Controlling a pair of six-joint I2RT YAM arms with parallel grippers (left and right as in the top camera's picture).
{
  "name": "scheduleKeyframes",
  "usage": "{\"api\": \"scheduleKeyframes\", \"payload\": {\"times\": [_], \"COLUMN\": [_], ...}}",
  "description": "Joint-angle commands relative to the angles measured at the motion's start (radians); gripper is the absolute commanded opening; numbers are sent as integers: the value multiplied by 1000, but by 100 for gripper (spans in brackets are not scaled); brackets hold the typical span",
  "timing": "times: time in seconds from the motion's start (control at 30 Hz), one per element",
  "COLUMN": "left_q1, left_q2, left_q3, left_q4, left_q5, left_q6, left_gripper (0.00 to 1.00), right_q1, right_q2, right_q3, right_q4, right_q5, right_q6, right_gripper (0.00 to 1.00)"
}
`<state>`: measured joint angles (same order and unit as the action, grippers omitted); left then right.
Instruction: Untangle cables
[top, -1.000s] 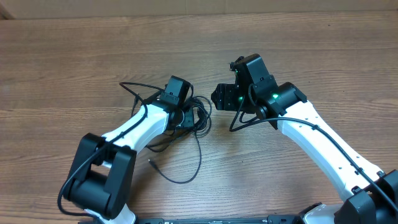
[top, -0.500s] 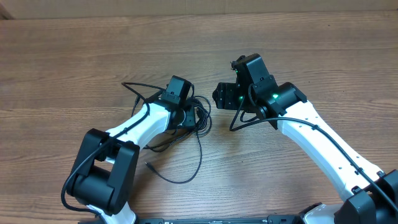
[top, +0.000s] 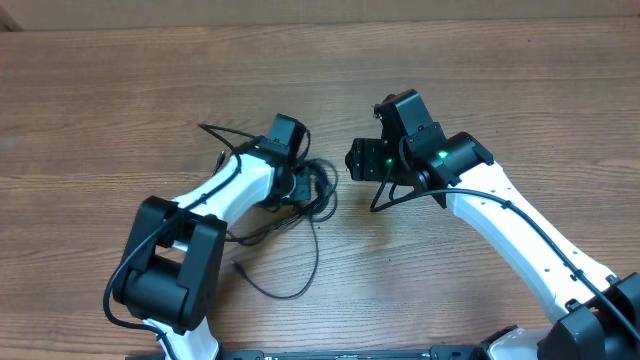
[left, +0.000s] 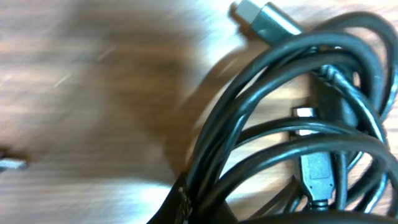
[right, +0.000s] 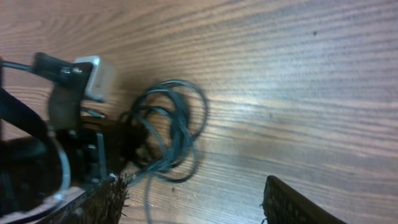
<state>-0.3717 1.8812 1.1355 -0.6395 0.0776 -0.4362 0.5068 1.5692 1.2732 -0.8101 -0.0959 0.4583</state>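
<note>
The cables are thin black cords knotted in a small heap at mid-table. One strand trails toward the front and ends in a small plug. My left gripper sits on the heap's left side and is shut on the cables. Its wrist view shows looped cords running into the jaws, a silver-tipped plug and a second plug. My right gripper hangs open just right of the heap. Its fingers stand wide apart with nothing between them, and the coil lies ahead.
The wooden table stretches to a far edge along the top of the overhead view. Thicker black wiring hangs from my right arm beside the heap. My left arm fills the left of the right wrist view.
My left gripper was slightly open, then shut on the heap. The right gripper drifted a little to the right.
</note>
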Motion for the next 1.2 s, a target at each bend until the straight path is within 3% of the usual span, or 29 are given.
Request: {"api": "scheduleKeyframes", "payload": {"times": [0.0, 0.1, 0.43, 0.67, 0.73, 0.87, 1.17], "left_q1": [52, 64, 63, 63, 63, 63, 63], "left_q2": [-62, -135, -387, -431, -431, -431, -432], "left_q3": [66, 105, 117, 117, 117, 117, 117], "left_q4": [-76, -121, -235, -304, -319, -322, -332], "left_q5": [-10, -6, -3, -3, -8, 2, 214], "left_q6": [27, 47, 67, 79, 78, 79, 198], "left_gripper": [4, 4, 4, 4, 4, 4, 4], "right_q1": [3, 3, 14, 88, 116, 154, 155], "right_q2": [-5, -5, -5, -8, -9, -9, -7], "right_q3": [-5, -5, -5, -4, -4, -4, -4], "right_q4": [-11, -11, -9, 26, 45, 101, 211], "right_q5": [-29, -92, -359, -500, -463, -275, 46], "right_q6": [-7, -7, -24, -69, -79, -79, -81], "right_gripper": [73, 80, 83, 77, 84, 87, 79]}}
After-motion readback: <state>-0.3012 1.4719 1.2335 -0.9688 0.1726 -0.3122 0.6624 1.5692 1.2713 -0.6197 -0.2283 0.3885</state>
